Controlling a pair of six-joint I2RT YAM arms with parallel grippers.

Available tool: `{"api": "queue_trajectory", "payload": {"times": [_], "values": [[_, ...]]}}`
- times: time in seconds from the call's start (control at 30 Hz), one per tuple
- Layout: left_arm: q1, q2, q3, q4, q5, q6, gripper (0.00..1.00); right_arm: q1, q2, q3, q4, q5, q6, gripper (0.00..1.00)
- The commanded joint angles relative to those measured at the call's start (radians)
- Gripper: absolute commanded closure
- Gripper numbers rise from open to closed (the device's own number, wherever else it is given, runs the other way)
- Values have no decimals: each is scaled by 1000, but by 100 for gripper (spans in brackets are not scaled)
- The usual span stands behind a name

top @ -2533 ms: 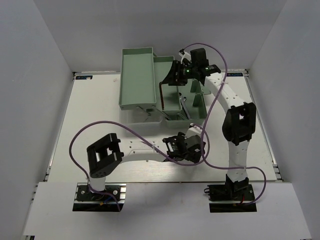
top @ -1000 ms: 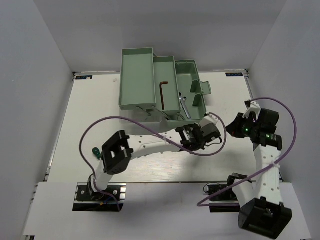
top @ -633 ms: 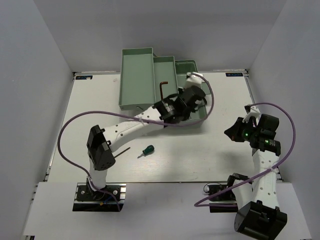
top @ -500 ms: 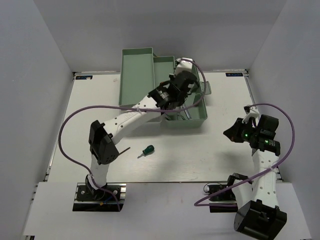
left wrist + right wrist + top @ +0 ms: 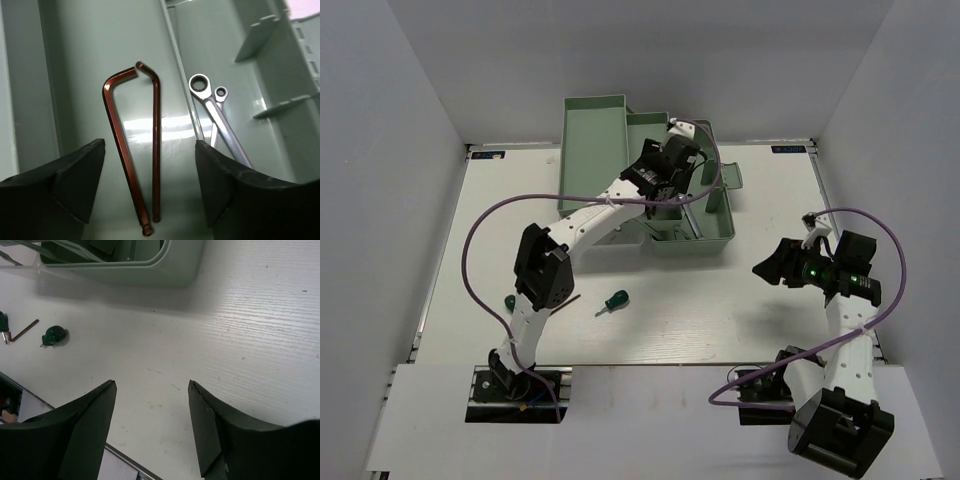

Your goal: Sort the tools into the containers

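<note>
The pale green toolbox [image 5: 592,150] stands open at the back. My left gripper [image 5: 667,163] hovers open and empty over its middle tray [image 5: 85,75]. Two reddish-brown hex keys [image 5: 120,135] [image 5: 156,165] lie side by side in that tray, between my fingers. A long silver wrench [image 5: 220,120] and a short one [image 5: 220,92] lie in the compartment to the right. My right gripper [image 5: 770,268] is open and empty above bare table [image 5: 151,383]. Two green-handled screwdrivers [image 5: 613,300] [image 5: 508,301] and a small hex key [image 5: 565,302] lie on the table.
The toolbox's base [image 5: 150,270] fills the top of the right wrist view, with a screwdriver [image 5: 55,335] and the small hex key [image 5: 25,330] to the left. The table's front edge [image 5: 120,457] runs just below my right fingers. Purple cables loop off both arms.
My left gripper has moved from the toolbox's front toward the back, over the middle tray; two hex keys lie there where one lay a second ago. My right gripper has moved right and toward the front.
</note>
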Motion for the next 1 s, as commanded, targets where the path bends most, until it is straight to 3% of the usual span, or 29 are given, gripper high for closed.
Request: {"api": "queue_trajectory", "payload": {"times": [0.0,0.07,0.1,0.17,0.23,0.27,0.3,0.4,0.5,0.53,0.63,0.97], "values": [[-10,-148,16,42,89,53,17,-10,-1,4,-18,-82,-67,34],[-19,-206,-35,33,123,97,19,-12,-1,-1,-22,-100,-71,38],[-29,-296,-71,24,200,97,41,-15,-4,-1,-26,-105,-90,42],[-29,-419,-263,34,275,110,81,-19,-12,-7,-29,-131,-99,67],[-29,-619,-484,18,309,105,100,-24,-14,-10,-31,-151,-119,91],[-20,-689,-559,-7,360,105,100,-27,-12,-12,-34,-175,-136,100],[-19,-756,-704,-21,388,125,100,-25,-11,-12,-40,-206,-160,100],[-9,-974,-928,-109,414,136,83,-30,18,-7,-67,-298,-244,100],[-9,-1076,-1036,-201,326,136,62,-30,66,5,-146,-431,-416,64],[-9,-1088,-1056,-215,295,136,43,-33,75,11,-194,-451,-451,62],[-9,-1085,-1113,-226,214,187,26,-36,124,60,-367,-514,-646,56],[1,-805,-1095,-200,266,261,24,-67,131,71,-436,-538,-742,56]]}}
